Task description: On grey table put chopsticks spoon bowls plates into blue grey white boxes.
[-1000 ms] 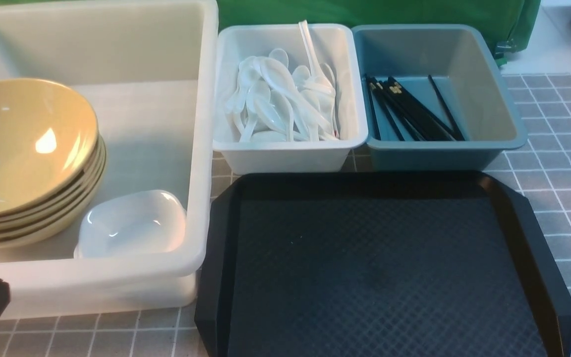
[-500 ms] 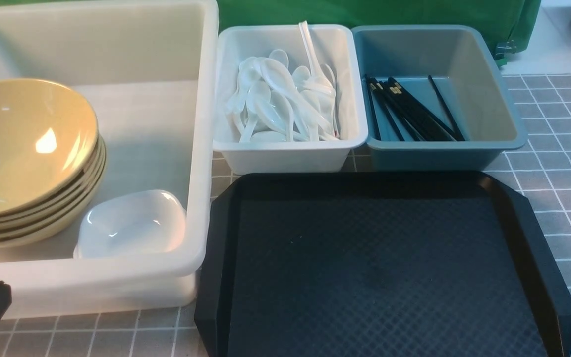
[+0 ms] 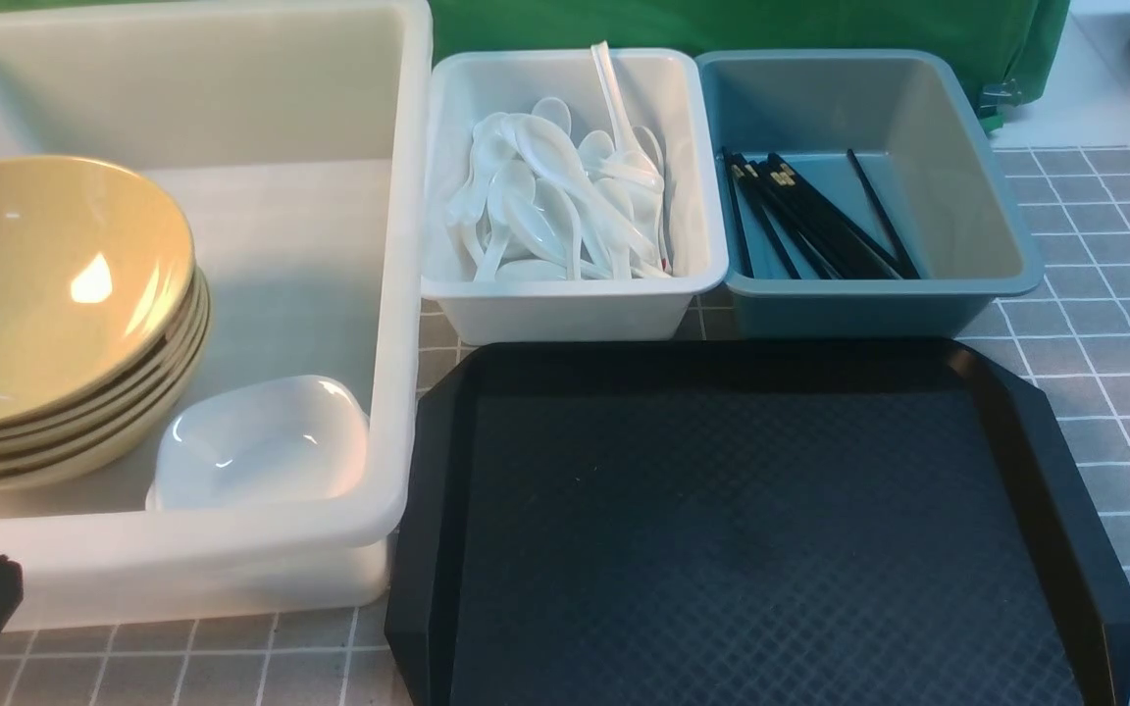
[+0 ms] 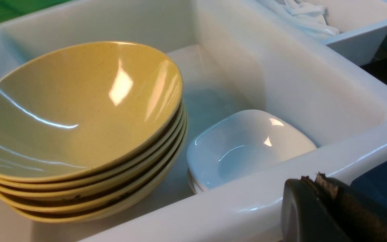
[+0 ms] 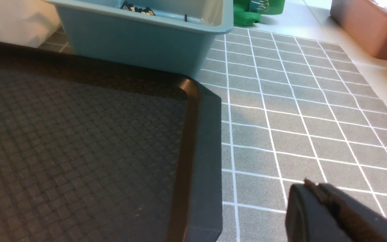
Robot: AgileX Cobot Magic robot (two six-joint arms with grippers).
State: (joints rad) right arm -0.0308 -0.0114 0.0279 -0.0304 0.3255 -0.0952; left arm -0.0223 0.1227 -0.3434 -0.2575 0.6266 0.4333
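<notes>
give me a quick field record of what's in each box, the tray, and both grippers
large white box: stack of tan bowls, small white plates
small white box: white spoons
blue-grey box: black chopsticks
black tray: bare
left gripper: shut, holding nothing
right gripper: shut, holding nothing

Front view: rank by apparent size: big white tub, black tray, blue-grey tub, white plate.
1. Big white tub and black tray: look alike; the tub is cut off by the frame, so unranked.
2. Blue-grey tub.
3. White plate.
</notes>
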